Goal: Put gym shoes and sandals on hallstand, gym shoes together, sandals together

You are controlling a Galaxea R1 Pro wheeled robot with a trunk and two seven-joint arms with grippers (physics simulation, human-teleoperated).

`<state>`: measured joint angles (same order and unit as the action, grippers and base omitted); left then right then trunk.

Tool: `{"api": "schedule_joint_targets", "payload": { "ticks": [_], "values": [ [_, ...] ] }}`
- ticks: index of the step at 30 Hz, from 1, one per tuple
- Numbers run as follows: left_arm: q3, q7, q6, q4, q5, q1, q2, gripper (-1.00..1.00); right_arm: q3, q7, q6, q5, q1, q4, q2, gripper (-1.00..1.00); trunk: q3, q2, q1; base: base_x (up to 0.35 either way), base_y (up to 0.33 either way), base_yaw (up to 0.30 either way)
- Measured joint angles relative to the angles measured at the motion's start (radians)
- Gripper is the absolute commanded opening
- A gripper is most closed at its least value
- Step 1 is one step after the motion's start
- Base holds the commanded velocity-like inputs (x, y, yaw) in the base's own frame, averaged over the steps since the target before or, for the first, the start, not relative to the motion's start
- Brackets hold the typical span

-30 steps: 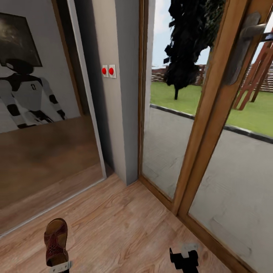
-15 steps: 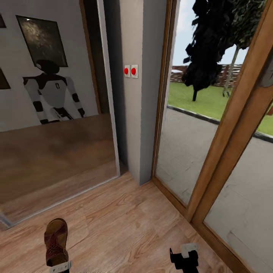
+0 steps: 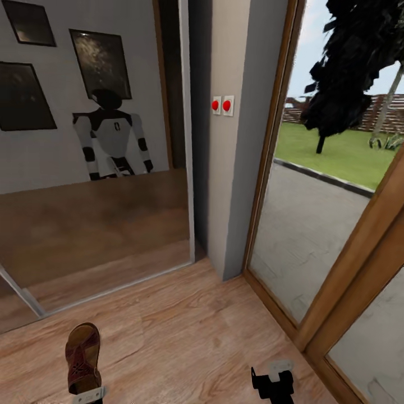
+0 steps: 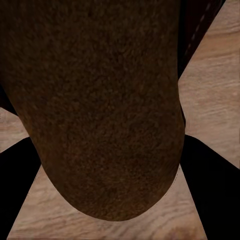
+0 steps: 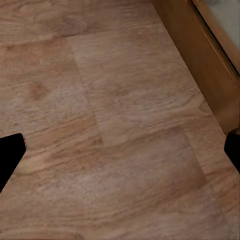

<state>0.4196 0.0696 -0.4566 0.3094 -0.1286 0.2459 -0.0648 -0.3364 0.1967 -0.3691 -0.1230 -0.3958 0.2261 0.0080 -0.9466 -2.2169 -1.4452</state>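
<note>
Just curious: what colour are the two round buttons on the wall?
Red, on a white plate: the wall buttons show best in the head view.

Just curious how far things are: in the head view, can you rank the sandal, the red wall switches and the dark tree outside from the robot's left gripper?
1. sandal, in the left gripper.
2. red wall switches, ahead on the wall.
3. dark tree, outdoors beyond the glass.

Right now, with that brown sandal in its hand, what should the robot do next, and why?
Probably keep turning to find the rack. The left gripper holds a sandal, but the head view shows a mirrored door, a glass door and floor, not the rack. The right gripper is open and empty.
</note>
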Motion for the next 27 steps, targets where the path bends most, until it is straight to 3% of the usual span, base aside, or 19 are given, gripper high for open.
{"api": "schedule_joint_targets", "payload": {
  "ticks": [27],
  "values": [
    [0.001, -0.001, 0.0, 0.0, 0.001, 0.0, 0.0, -1.0, 0.0, 0.0, 0.0, 0.0, 0.0, 0.0, 0.0, 1.0, 0.0, 0.0, 0.0, -0.027, -0.022, 0.281]
  ]
}}
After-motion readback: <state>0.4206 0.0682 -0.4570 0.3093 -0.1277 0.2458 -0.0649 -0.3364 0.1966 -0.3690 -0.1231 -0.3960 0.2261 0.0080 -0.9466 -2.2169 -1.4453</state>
